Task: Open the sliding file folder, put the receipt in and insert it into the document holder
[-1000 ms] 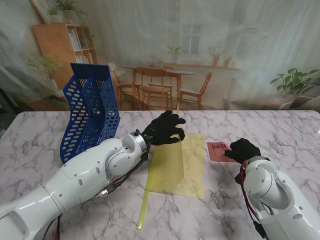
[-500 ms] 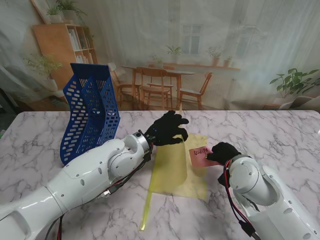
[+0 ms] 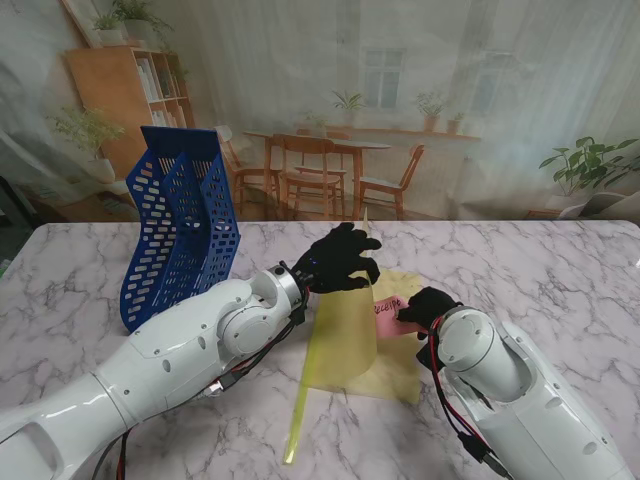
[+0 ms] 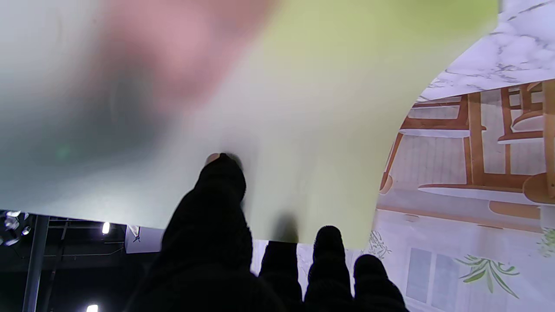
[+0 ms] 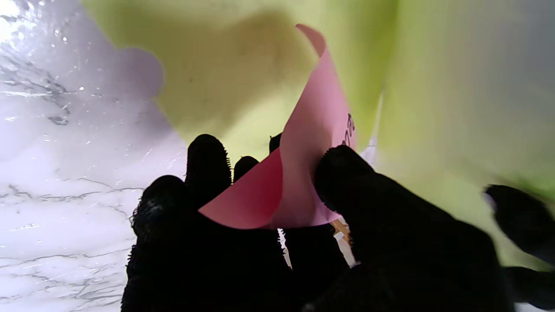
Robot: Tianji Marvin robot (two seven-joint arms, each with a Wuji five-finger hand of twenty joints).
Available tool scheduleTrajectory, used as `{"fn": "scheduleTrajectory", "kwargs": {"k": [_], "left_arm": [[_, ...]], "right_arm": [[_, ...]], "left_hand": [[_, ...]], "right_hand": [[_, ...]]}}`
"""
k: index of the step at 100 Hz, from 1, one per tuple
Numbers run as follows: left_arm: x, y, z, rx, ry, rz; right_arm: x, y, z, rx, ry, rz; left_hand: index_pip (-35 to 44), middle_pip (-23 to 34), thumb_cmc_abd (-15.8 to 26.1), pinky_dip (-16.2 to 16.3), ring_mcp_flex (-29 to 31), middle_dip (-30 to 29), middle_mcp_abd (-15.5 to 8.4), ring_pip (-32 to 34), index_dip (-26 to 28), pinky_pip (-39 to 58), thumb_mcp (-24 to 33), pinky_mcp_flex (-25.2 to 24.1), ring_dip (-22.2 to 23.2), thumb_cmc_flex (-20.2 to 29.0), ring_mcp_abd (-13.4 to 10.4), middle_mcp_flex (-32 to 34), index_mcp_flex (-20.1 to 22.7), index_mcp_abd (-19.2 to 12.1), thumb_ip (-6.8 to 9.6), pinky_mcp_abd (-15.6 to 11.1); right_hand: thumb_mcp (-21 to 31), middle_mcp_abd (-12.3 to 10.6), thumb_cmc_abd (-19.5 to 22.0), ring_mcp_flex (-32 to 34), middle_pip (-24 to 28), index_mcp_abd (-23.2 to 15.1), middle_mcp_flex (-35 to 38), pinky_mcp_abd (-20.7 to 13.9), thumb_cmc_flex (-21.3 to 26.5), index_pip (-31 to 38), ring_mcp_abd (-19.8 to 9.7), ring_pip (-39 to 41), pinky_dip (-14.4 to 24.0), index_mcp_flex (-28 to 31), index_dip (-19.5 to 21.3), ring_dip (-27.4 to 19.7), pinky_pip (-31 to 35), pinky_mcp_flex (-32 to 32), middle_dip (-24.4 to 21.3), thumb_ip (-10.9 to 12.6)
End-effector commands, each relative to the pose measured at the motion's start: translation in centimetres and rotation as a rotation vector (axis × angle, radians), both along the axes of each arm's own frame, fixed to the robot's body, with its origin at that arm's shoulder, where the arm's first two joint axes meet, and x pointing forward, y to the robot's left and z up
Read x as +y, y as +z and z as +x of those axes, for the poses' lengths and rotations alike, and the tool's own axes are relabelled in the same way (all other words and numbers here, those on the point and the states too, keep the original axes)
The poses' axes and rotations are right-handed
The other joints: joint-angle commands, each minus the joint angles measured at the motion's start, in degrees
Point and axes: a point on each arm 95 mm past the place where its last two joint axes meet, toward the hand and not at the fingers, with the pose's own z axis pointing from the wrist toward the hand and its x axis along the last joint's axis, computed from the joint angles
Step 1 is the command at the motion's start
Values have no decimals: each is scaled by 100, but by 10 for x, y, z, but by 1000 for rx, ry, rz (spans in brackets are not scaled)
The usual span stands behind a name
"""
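The left hand (image 3: 338,258) was open against the top edge of the yellow folder's (image 3: 345,330) upper leaf, holding it lifted and curled so that a mouth stood open toward three o'clock; the lower leaf lay flat on the marble table (image 3: 560,270). That lift looked purposeful, since it left a gap for the paper to slide into. The right hand (image 3: 424,306) was pinched on the pink receipt (image 3: 386,305), thumb on one face and fingers (image 5: 207,160) behind, which bowed the slip into a curve; I judged the bend came from a tight grip near one corner. The receipt sat at the open side of the folder, at about three o'clock from the raised leaf, its leading edge over the lower sheet, though whether it touched that sheet could not be told. The yellow slide bar (image 3: 296,420) lay along the folder's left edge, still on. The blue document holder (image 3: 180,220) stood well apart at ten o'clock, waiting for the filled folder.
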Motion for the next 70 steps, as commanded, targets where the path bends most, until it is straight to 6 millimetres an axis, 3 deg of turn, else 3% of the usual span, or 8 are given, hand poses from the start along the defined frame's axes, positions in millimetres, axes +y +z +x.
{"fn": "scheduleTrajectory", "kwargs": {"k": [1, 28, 70], "left_arm": [[-5, 2, -4, 6, -14, -6], [-7, 1, -5, 11, -19, -16], [-14, -2, -3, 26, -19, -21]], "right_arm": [[-2, -10, 4, 17, -27, -28], [-5, -26, 15, 57, -83, -88], [23, -16, 14, 70, 2, -73]], "left_hand": [[269, -56, 418, -75, -17, 77, 9, -5, 130, -211, -8, -81, 1, 115, -85, 25, 249, 377, -17, -18], [274, -56, 416, -86, -4, 76, 11, -7, 126, -204, -14, -82, -3, 108, -85, 42, 248, 355, -18, -18], [274, -60, 422, -104, -12, 77, 15, -13, 110, -200, -15, -84, -4, 105, -80, 37, 249, 355, -15, -16]], "right_hand": [[10, 77, 242, 176, 268, -195, 70, -206, 151, 271, 264, 445, 91, 10, 119, 135, 312, 175, 40, 3], [-53, 71, 290, 102, 260, -172, 14, -211, 191, 249, 254, 475, 68, -28, 93, 145, 295, 122, 34, 18], [-63, 36, 293, 15, 217, -156, -34, -193, 202, 199, 253, 411, 46, -16, 26, 122, 249, 35, -10, 27]]}}
